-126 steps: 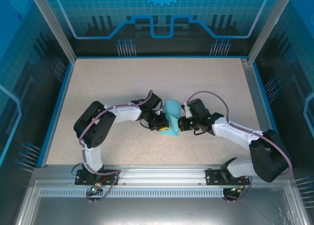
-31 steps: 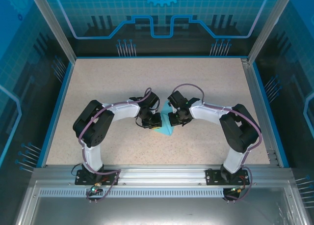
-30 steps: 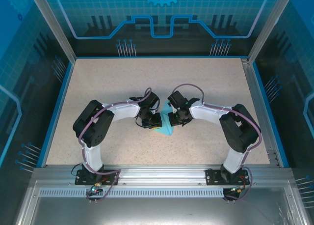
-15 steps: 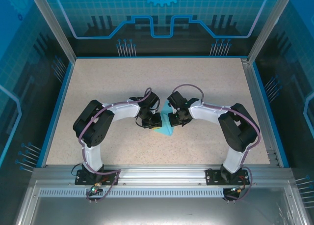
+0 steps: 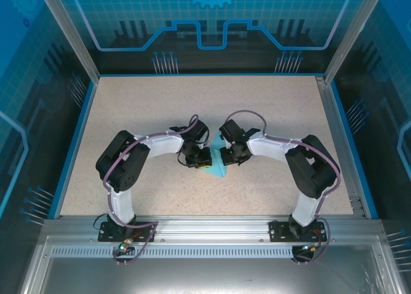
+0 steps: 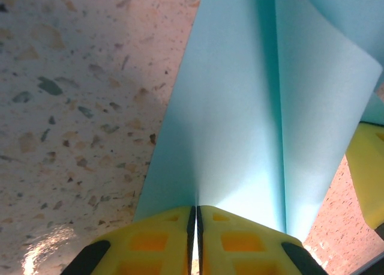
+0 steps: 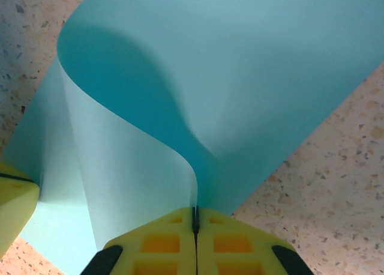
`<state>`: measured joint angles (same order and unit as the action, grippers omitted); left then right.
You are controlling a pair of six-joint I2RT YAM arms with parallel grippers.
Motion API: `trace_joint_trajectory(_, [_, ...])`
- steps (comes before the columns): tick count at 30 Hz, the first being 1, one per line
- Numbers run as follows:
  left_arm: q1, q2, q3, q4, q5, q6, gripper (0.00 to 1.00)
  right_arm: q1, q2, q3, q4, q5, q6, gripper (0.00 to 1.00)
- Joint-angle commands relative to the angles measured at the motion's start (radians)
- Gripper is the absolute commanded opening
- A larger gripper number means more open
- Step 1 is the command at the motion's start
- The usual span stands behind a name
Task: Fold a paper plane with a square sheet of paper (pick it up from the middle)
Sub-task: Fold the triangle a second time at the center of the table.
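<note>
The square sheet of paper (image 5: pixel 218 167) is thin cyan paper, curled and partly folded, lying low over the speckled table between my two grippers. My left gripper (image 5: pixel 204 163) is slightly open at the sheet's left part; in the left wrist view its yellow fingers (image 6: pixel 240 244) reach the paper (image 6: pixel 240 125) at a crease. My right gripper (image 5: pixel 225 156) is shut on the right part; its yellow fingers (image 7: pixel 162 246) clamp a curled edge of the paper (image 7: pixel 240 77). A yellow fingertip (image 6: pixel 367 167) of the right gripper shows at the right edge of the left wrist view.
The speckled beige table (image 5: pixel 160 101) is bounded by a blue rim and an aluminium frame (image 5: pixel 192 230) at the near edge. Both arms bend inward and meet near the table's middle, with open surface all around them.
Since four seconds ago both grippers have come down and closer together, and the paper has dropped from a raised hold to lie low on the table. Nothing visibly moves over the last second.
</note>
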<state>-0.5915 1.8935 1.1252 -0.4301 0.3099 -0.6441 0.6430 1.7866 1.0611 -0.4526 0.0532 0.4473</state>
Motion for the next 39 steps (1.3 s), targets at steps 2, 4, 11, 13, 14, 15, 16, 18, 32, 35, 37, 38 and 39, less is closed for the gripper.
trace_joint_trajectory(2, [0.008,0.015,0.017,-0.028,-0.012,0.02,0.14,0.015,0.04,-0.008,-0.003,0.018,0.012,0.06])
trace_joint_trajectory(4, [0.008,0.01,0.014,-0.026,-0.014,0.021,0.14,0.015,0.042,-0.013,-0.002,0.022,0.011,0.06])
trace_joint_trajectory(11, [0.008,-0.019,-0.002,-0.004,-0.017,0.006,0.16,0.016,0.037,-0.02,-0.006,0.031,0.008,0.06])
trace_joint_trajectory(13, [0.008,-0.036,-0.009,0.009,-0.018,0.002,0.17,0.015,0.038,-0.018,-0.003,0.028,0.007,0.06])
trace_joint_trajectory(14, [0.009,-0.046,-0.014,0.016,-0.018,-0.002,0.17,0.016,0.039,-0.017,-0.001,0.027,0.008,0.06])
trace_joint_trajectory(15, [0.009,-0.057,-0.021,0.023,-0.018,-0.003,0.17,0.014,0.04,-0.017,0.0,0.025,0.01,0.06])
trace_joint_trajectory(16, [0.01,-0.066,-0.026,0.033,-0.019,-0.005,0.18,0.014,0.037,-0.016,0.003,0.022,0.013,0.06])
trace_joint_trajectory(18, [0.014,-0.066,-0.026,0.034,-0.018,-0.003,0.18,0.014,0.025,-0.024,0.016,0.011,0.013,0.06])
trace_joint_trajectory(32, [0.015,0.012,-0.019,0.034,0.026,-0.002,0.16,-0.008,-0.03,-0.02,0.022,-0.029,0.001,0.07])
trace_joint_trajectory(35, [0.015,0.016,-0.02,0.03,0.024,0.003,0.15,-0.008,-0.024,-0.025,0.029,-0.031,0.001,0.07])
trace_joint_trajectory(37, [0.016,0.015,-0.023,0.032,0.025,0.003,0.15,-0.008,-0.018,-0.026,0.032,-0.03,0.002,0.07])
trace_joint_trajectory(38, [0.016,0.013,-0.025,0.034,0.024,0.002,0.15,-0.008,-0.013,-0.026,0.033,-0.029,0.003,0.07])
trace_joint_trajectory(39, [0.017,0.01,-0.026,0.036,0.024,0.002,0.15,-0.01,-0.01,-0.027,0.035,-0.029,0.003,0.07])
